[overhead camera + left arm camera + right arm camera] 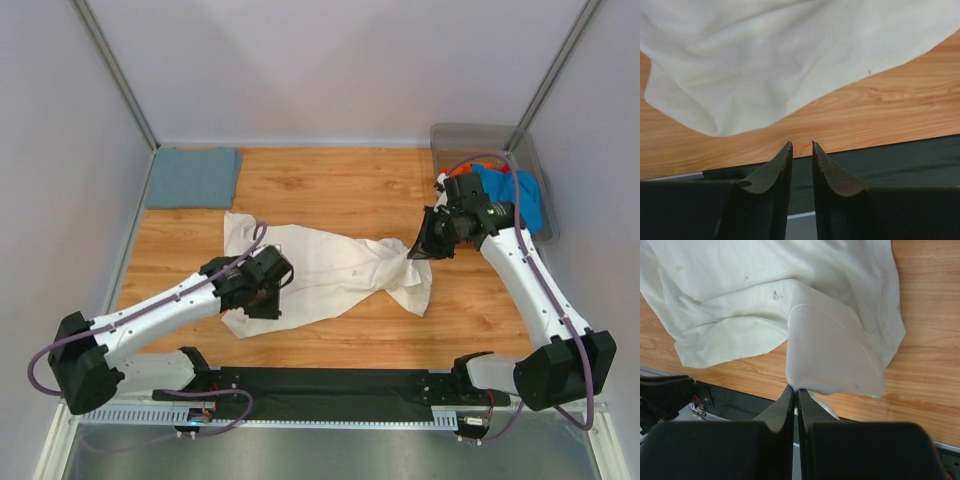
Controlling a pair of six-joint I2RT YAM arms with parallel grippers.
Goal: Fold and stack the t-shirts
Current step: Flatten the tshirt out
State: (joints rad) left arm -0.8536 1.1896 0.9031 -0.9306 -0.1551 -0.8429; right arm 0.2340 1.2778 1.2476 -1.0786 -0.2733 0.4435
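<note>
I have one grey-blue shirt (193,177) folded at the far left, while the white shirt (330,270) lies crumpled mid-table, my right gripper (795,389) pinching its edge and my left gripper (802,146) slightly parted and empty, and the blue shirt (522,197) and orange shirt (462,171) wait in the bin (470,128).

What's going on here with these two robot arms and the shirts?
Two arms are working on a cream-white t-shirt lying crumpled mid-table. The right gripper is shut on a pinch of its edge, holding that bit raised. The left gripper hovers by the shirt's near left edge, jaws slightly apart, holding nothing. A grey-blue shirt lies folded at the far left corner. A blue shirt and an orange shirt sit in the bin at far right.
</note>
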